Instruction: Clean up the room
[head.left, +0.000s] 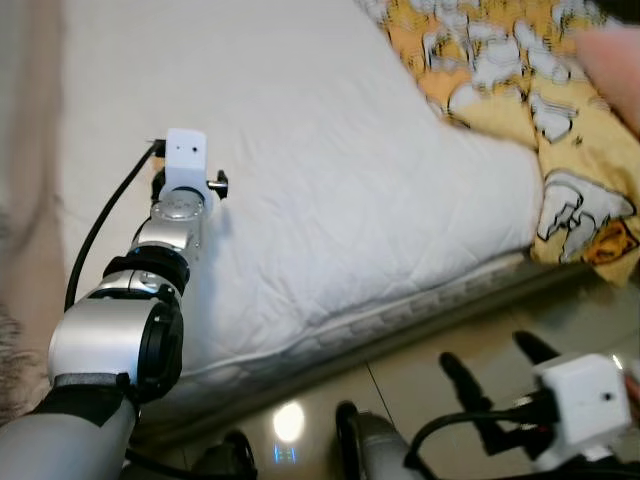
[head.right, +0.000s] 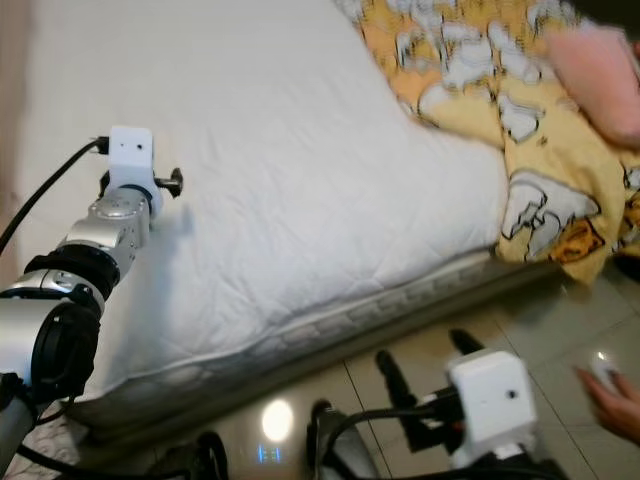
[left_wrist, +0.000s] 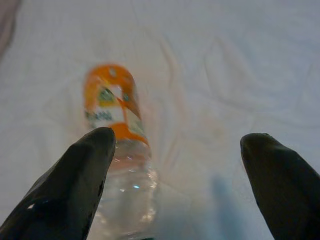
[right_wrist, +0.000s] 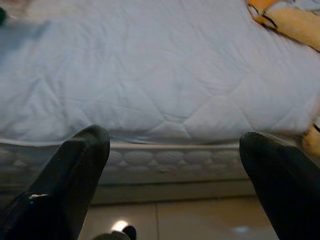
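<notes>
On mattress (left_wrist: 240, 60): clear orange-labelled bottle (left_wrist: 117, 150)

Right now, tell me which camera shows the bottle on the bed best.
The left wrist view: the clear bottle with its orange label lies on the white mattress, just ahead of the open left gripper. From the head views I cannot make it out past the left arm.

No words can be read — the clear plastic bottle with the orange label (left_wrist: 120, 150), lying on the white quilted mattress (left_wrist: 225, 75), bears printing too blurred to read.
</notes>
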